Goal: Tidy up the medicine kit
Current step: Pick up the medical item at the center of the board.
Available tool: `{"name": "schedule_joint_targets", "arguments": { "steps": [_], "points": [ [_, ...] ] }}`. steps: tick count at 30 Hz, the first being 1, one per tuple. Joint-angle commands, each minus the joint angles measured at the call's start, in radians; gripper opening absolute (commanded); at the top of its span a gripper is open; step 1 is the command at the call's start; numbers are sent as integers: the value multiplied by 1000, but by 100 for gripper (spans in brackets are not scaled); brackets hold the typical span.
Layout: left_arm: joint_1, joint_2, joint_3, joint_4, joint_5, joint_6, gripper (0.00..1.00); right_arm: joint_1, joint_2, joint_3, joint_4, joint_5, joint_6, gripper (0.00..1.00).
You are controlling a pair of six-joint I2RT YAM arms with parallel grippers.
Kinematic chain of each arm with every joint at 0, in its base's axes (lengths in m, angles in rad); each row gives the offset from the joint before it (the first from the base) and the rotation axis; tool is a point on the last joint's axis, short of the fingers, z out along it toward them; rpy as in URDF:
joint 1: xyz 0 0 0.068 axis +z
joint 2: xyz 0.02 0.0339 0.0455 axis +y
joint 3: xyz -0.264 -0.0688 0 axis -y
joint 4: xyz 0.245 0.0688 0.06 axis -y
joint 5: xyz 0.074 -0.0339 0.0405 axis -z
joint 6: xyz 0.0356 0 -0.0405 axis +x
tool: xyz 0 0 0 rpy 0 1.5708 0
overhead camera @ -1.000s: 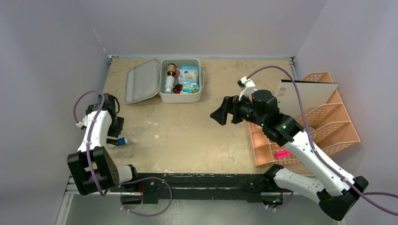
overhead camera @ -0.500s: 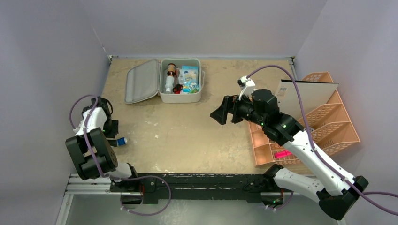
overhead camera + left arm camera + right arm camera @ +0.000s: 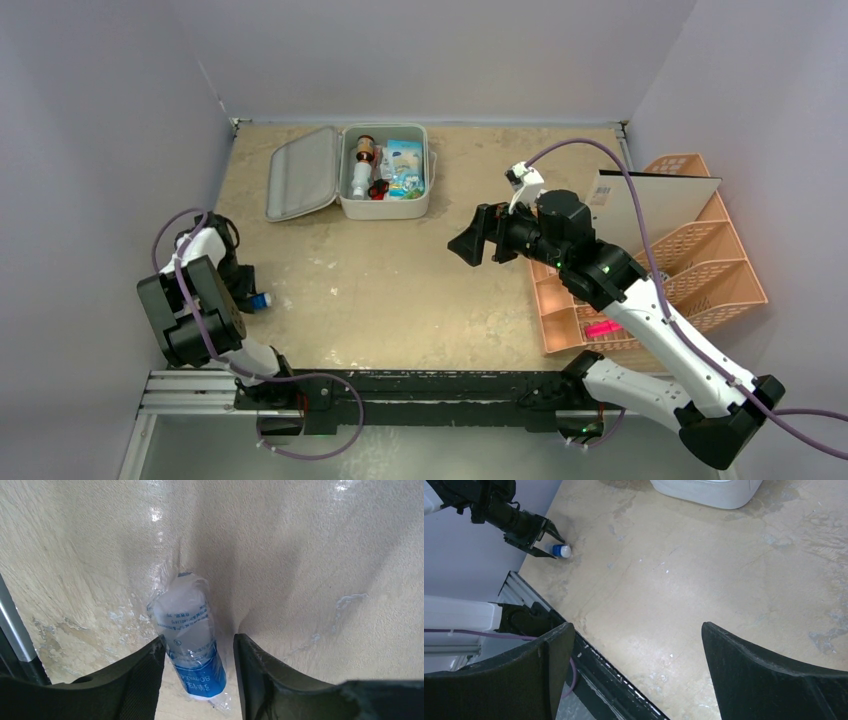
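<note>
Between left fingers (image 3: 135, 680), approx half open, lies a small blue-label bottle (image 3: 192, 645) in clear wrap, on bench (image 3: 400, 290) at approx 8 o'clock. One finger touches it, other just apart, so not clamped. Right fingers (image 3: 774, 680) spread wide w/ nothing held, above bench. Medicine kit (image 3: 385, 208) sits at 12 o'clock, lid open.

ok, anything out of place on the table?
A small blue-and-white bottle lies on its side near the left edge of the table, away from the open medicine kit. The left gripper straddles it, jaws open.
</note>
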Motion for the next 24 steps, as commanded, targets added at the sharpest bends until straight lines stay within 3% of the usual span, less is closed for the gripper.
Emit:
{"name": "schedule_joint_targets", "arguments": {
  "steps": [1,5,16,20,24],
  "points": [
    [8,-26,3,-8,-10,18,47,-4,-21,25,15,-8,-6,99],
    [8,-59,19,-20,-34,35,31,-5,-22,18,17,-1,-7,99],
    [6,-131,93,-39,-25,190,17,-5,-18,8,37,-8,-2,99],
    [-21,-166,168,-2,49,322,17,-4,-6,7,46,-16,2,99],
    [-131,-189,254,120,122,548,13,-5,-3,5,51,-25,4,99]
  ]
}}
